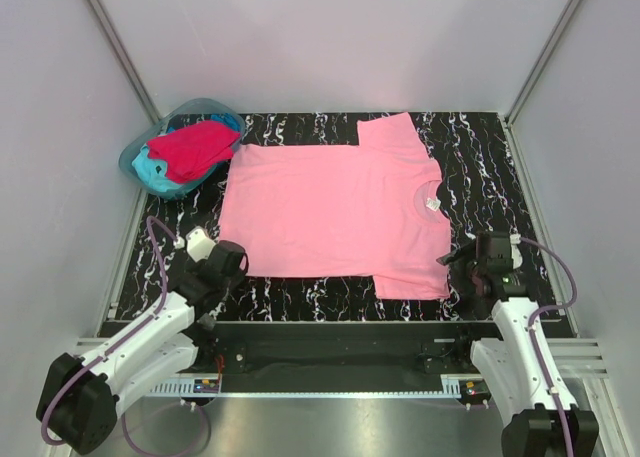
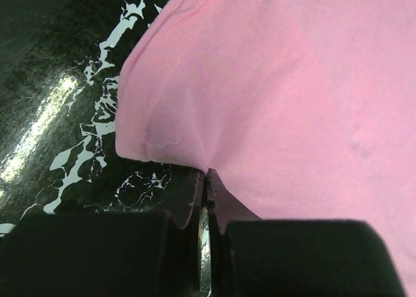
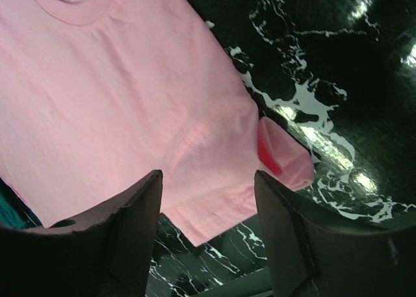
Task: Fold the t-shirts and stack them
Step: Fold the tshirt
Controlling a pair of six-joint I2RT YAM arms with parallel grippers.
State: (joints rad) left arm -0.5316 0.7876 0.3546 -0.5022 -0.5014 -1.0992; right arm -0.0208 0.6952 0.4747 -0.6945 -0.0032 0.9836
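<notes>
A light pink t-shirt [image 1: 330, 212] lies spread flat on the black marbled table [image 1: 480, 147], collar to the right. My left gripper [image 1: 232, 260] is at its near left corner. In the left wrist view the jaws [image 2: 207, 180] are closed together on the hem of the pink cloth [image 2: 292, 82]. My right gripper [image 1: 462, 257] is open and empty over the near sleeve. The right wrist view [image 3: 208, 177] shows the sleeve [image 3: 214, 199] between its fingers, with a curled edge [image 3: 283, 154]. A crimson t-shirt [image 1: 195, 147] and a turquoise t-shirt [image 1: 155, 175] lie crumpled in the tub.
A translucent blue-green tub [image 1: 205, 105] stands at the table's far left corner. White walls close in the table at the back and both sides. A metal rail [image 1: 330, 352] runs along the near edge by the arm bases.
</notes>
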